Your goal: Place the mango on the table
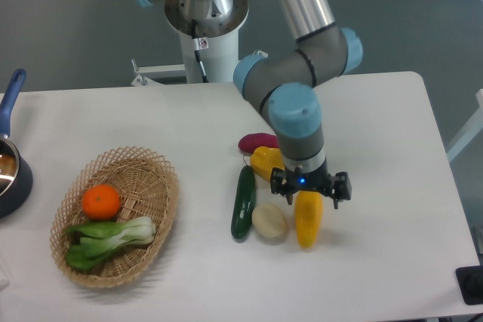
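The mango [308, 220], a smooth yellow-orange oval, lies on the white table [377, 126] right of centre, its long axis pointing toward the front edge. My gripper [311, 192] points down at a slight tilt over the mango's far end. Its jaws stand wider than the fruit, one finger on each side with gaps showing, so it looks open. The gripper body hides the mango's far tip.
A pale potato [269, 221] lies close to the mango's left side, with a cucumber [243, 203] beyond it. A yellow bell pepper [266, 162] and a purple vegetable [258, 142] lie behind. A wicker basket [155, 179] at the left holds an orange [101, 202] and bok choy [106, 235]. A blue pot [9, 175] sits at the left edge.
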`<state>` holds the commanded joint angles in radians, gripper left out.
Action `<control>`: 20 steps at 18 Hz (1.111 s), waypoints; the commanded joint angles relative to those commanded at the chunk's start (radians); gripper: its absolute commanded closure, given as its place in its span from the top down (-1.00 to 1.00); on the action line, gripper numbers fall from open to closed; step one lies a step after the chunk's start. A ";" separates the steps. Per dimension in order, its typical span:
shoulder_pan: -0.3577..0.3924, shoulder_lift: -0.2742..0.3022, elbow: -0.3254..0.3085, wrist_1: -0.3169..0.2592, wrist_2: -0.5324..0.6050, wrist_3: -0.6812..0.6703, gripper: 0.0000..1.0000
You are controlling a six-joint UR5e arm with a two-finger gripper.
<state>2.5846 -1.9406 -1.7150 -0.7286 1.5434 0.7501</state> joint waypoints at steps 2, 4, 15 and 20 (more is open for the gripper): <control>0.026 0.015 0.011 -0.003 -0.011 0.002 1.00; 0.043 0.020 0.011 -0.002 -0.011 0.000 1.00; 0.088 0.054 0.161 -0.340 -0.008 0.346 1.00; 0.114 0.052 0.213 -0.485 -0.003 0.526 1.00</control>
<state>2.6983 -1.8883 -1.5017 -1.2133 1.5401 1.2761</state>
